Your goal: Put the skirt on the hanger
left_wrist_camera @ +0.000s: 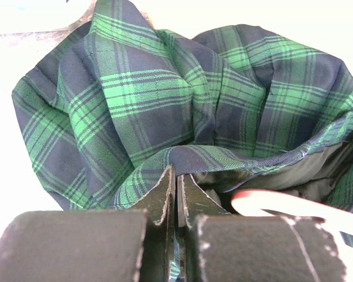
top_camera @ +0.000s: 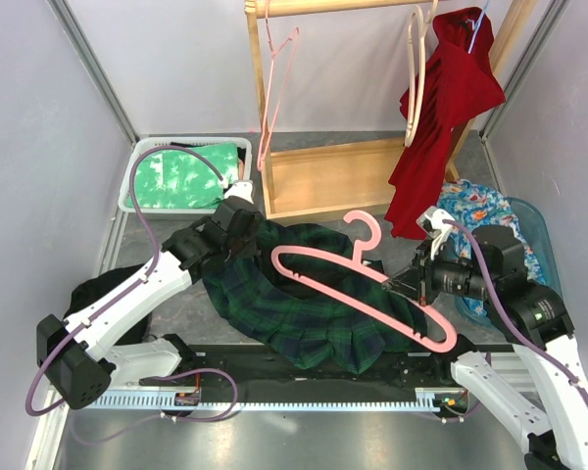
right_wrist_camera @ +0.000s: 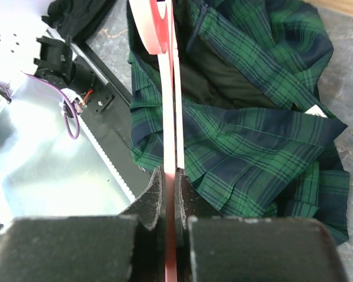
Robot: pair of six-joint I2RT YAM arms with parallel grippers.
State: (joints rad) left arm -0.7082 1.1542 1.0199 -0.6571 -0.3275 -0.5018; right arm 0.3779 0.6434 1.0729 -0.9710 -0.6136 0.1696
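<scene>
Because the skirt (top_camera: 274,304) is soft and limp, its waistband (left_wrist_camera: 217,160) grips best; left jaws pinch there, right jaws pinch the stiff hanger (right_wrist_camera: 172,117).

Pale walls (top_camera: 39,117), grey floor (top_camera: 314,144), probably wooden rack (top_camera: 333,178)
</scene>
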